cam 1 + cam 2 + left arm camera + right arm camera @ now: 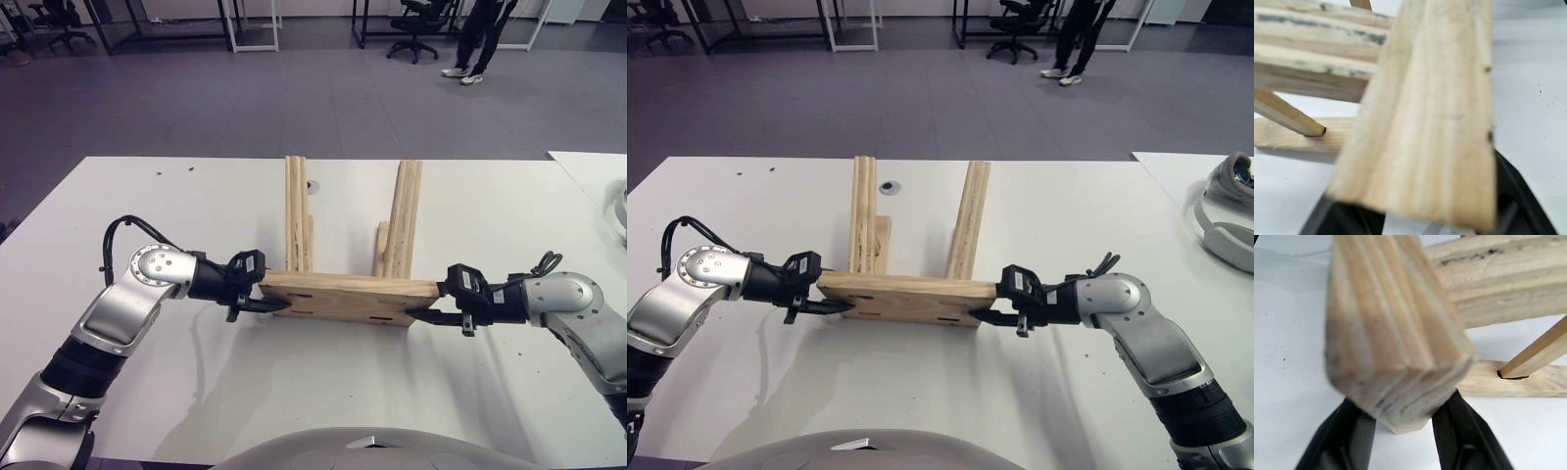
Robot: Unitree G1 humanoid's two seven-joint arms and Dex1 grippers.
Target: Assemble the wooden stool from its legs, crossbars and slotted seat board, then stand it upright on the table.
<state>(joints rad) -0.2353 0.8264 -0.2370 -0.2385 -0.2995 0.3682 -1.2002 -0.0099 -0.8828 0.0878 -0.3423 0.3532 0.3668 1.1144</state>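
The wooden stool lies on its side on the white table point(196, 392). Its slotted seat board point(343, 297) stands on edge facing me. Two leg pairs, left point(297, 211) and right point(404, 220), point away from me across the table. My left gripper point(263, 294) is shut on the board's left end, with black fingers point(1518, 196) on either side of the wood. My right gripper point(431, 302) is shut on the board's right end, its fingers point(1347, 431) flanking it. A thin crossbar point(1535, 355) enters a lower leg point(1518, 379) in the right wrist view.
A white and grey headset-like device point(1229, 211) lies on the neighbouring table at the far right. A small round grommet point(889, 186) sits in the table behind the left legs. Bare table stretches to both sides and toward me.
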